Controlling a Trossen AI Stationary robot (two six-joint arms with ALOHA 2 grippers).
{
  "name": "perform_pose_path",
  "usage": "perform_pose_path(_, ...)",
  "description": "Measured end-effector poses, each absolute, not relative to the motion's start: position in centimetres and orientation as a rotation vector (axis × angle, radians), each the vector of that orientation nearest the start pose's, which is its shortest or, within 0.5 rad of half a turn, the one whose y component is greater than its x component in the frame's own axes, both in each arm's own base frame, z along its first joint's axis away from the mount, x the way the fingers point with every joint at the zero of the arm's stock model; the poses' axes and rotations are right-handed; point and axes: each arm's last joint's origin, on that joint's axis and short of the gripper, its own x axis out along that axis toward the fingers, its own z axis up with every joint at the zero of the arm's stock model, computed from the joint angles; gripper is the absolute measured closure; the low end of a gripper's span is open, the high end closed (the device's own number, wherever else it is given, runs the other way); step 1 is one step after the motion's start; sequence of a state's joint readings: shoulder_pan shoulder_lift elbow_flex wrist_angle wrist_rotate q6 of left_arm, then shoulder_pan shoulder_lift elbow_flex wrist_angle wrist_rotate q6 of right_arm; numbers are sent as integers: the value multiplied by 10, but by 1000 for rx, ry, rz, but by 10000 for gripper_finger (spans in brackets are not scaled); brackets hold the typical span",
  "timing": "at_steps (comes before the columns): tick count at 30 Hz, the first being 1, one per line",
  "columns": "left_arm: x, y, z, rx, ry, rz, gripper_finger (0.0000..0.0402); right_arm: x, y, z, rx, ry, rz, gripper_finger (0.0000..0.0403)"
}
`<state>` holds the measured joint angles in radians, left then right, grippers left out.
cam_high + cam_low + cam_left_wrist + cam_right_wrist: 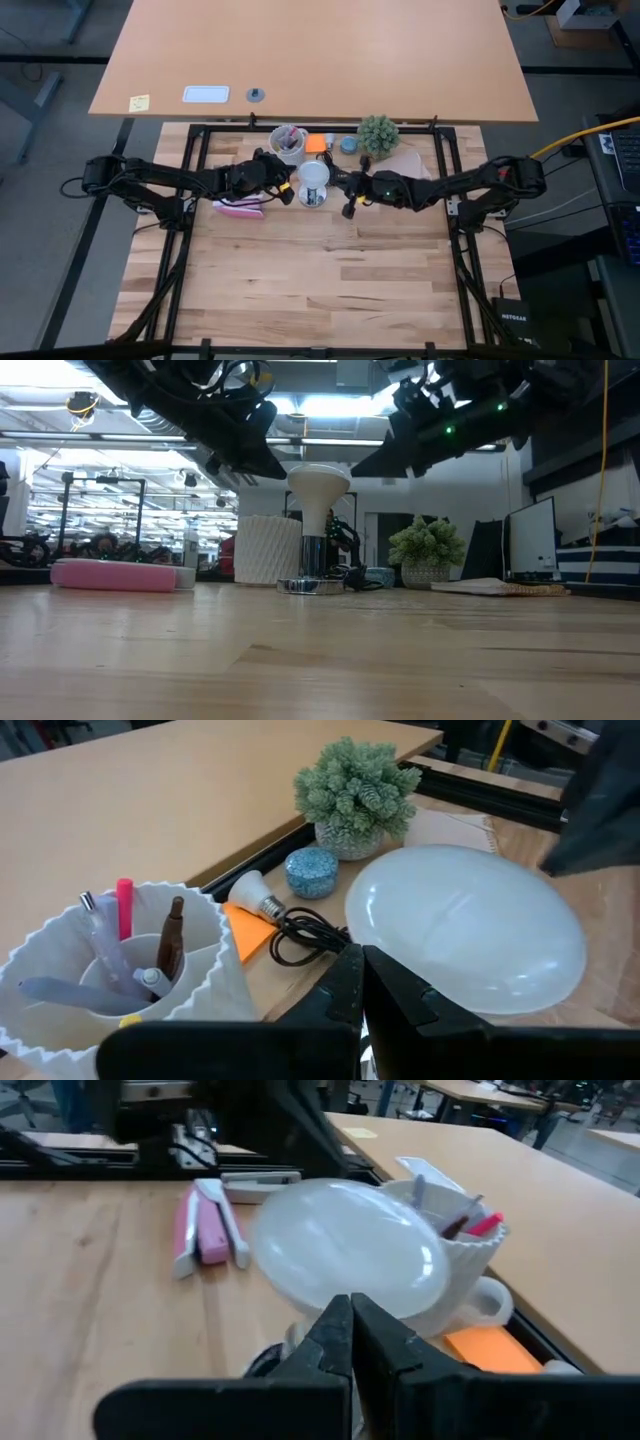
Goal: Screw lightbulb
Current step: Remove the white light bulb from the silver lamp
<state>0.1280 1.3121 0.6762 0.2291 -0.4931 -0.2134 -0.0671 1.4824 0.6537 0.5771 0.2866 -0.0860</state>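
The lightbulb [318, 488] is a white frosted globe on a silver-grey metal screw base. It stands upright, dome up and base down, the base seated in a low silvery round fitting [311, 586] that sits flat on the table. Seen from above, the lightbulb [314, 175] lies toward twelve o'clock of the table's middle. In the wrist views its smooth, unmarked dome [465, 928] [348, 1248] fills much of the picture.

One large lightbulb [314, 176], one small spare bulb [252, 892], one white cup [289, 144], one potted plant [378, 133], one pink stapler [240, 208], two grippers, left [287, 189] and right [349, 203].
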Motion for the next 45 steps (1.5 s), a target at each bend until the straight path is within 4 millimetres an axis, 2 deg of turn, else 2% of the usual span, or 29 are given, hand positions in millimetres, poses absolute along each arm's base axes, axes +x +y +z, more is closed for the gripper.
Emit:
perform_pose_path(7,267,47,224,-135,343,623,400,300,-42,195,-74,282,-347,400)
perform_pose_path(17,268,43,224,-178,345,595,400,305,-47,187,-72,263,-373,400)
perform_pose_path(22,269,34,224,-183,347,543,400,306,-49,187,-80,266,-433,400)
perform_pose_path(35,273,10,226,-197,324,457,400,305,-63,189,-70,250,-425,400)
perform_pose_path(39,276,8,236,-154,228,437,400,302,-63,198,-143,232,-473,400)
perform_pose_path(45,278,15,251,-63,92,464,400,287,-59,228,-140,172,-478,400)
